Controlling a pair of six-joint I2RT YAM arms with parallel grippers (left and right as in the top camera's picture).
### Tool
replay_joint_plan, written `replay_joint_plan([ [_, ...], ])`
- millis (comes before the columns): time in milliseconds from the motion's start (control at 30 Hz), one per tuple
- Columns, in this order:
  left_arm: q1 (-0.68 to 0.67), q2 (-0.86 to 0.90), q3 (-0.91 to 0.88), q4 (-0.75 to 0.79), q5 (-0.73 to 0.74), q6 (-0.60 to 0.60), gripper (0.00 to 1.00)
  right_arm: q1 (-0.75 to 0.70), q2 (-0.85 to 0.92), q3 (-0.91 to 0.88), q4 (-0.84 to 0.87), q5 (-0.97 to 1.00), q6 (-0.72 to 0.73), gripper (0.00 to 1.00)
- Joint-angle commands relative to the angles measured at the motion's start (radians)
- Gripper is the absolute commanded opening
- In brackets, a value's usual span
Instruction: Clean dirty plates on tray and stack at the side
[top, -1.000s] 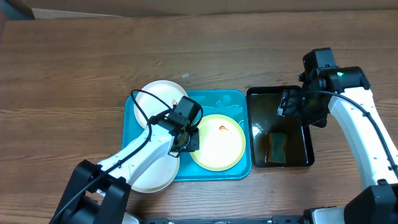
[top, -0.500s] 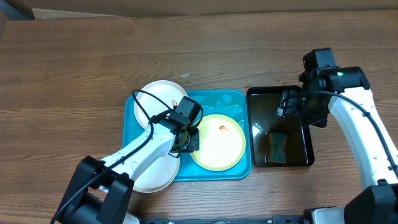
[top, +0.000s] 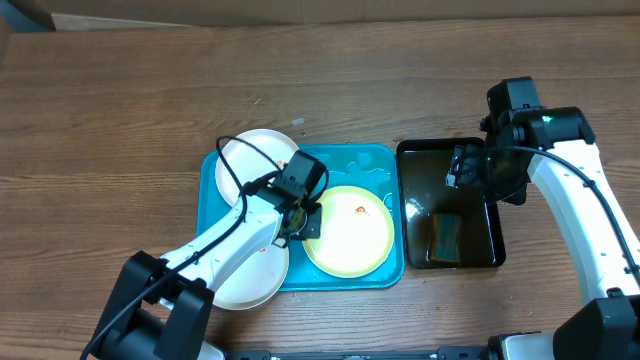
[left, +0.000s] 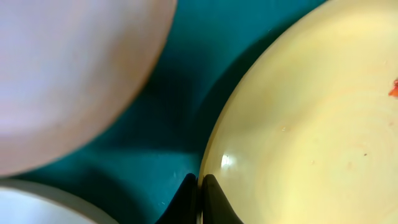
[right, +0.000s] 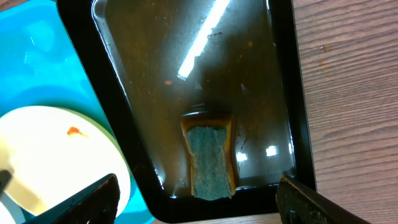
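Observation:
The turquoise tray (top: 350, 160) holds a pale yellow-green plate (top: 350, 235) with a small orange smear. One white plate (top: 255, 160) lies over the tray's far left corner. A second white plate (top: 250, 278) overhangs its near left edge. My left gripper (top: 300, 222) is shut on the yellow-green plate's left rim; the left wrist view shows the fingers (left: 200, 186) pinching that rim (left: 298, 124) over the tray floor (left: 161, 124). My right gripper (top: 465, 165) is open and empty above the black tray (top: 440, 185); in the right wrist view its jaws (right: 198, 196) are spread wide.
A green-topped yellow sponge (top: 445, 235) lies in shallow water in the glossy black tray, right of the turquoise tray; it also shows in the right wrist view (right: 210, 158). Bare wooden table (top: 120, 120) surrounds both trays.
My left gripper has edged very slightly up and right at the yellow-green plate's rim. The right arm has not moved.

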Motion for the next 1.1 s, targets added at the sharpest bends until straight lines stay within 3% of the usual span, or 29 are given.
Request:
replay_joint_plan([
  [0, 0.007, 0.01, 0.044, 0.026, -0.12, 0.125, 0.04, -0.004, -0.002, -0.005, 0.003, 0.011, -0.008, 0.82],
  [167, 0.006, 0.01, 0.044, 0.08, -0.142, 0.188, 0.04, -0.003, -0.002, -0.005, 0.002, 0.011, -0.008, 0.82],
  [267, 0.006, 0.01, 0.044, 0.081, -0.136, 0.187, 0.33, -0.003, -0.002, -0.005, 0.003, 0.011, -0.008, 0.82],
  [333, 0.006, 0.01, 0.044, 0.063, -0.095, 0.169, 0.43, -0.004, -0.002, -0.005, 0.003, 0.011, -0.008, 0.83],
  [467, 0.006, 0.011, 0.044, -0.024, 0.03, 0.051, 0.42, -0.004, -0.002, -0.004, 0.0, 0.011, -0.008, 0.86],
  [600, 0.006, 0.013, 0.039, -0.105, 0.034, -0.079, 0.37, -0.003, -0.002, -0.005, -0.007, 0.011, -0.007, 0.87],
  [733, 0.006, 0.013, 0.021, -0.103, 0.034, -0.1, 0.37, -0.003, -0.002, -0.006, -0.02, 0.01, -0.006, 0.86],
  [867, 0.006, 0.013, 0.018, -0.081, 0.033, -0.105, 0.29, -0.003, -0.002, -0.044, -0.002, 0.009, -0.001, 0.86],
  [1067, 0.006, 0.015, 0.016, -0.044, 0.021, -0.121, 0.28, -0.003, -0.002, -0.172, 0.105, -0.026, 0.032, 0.86],
])
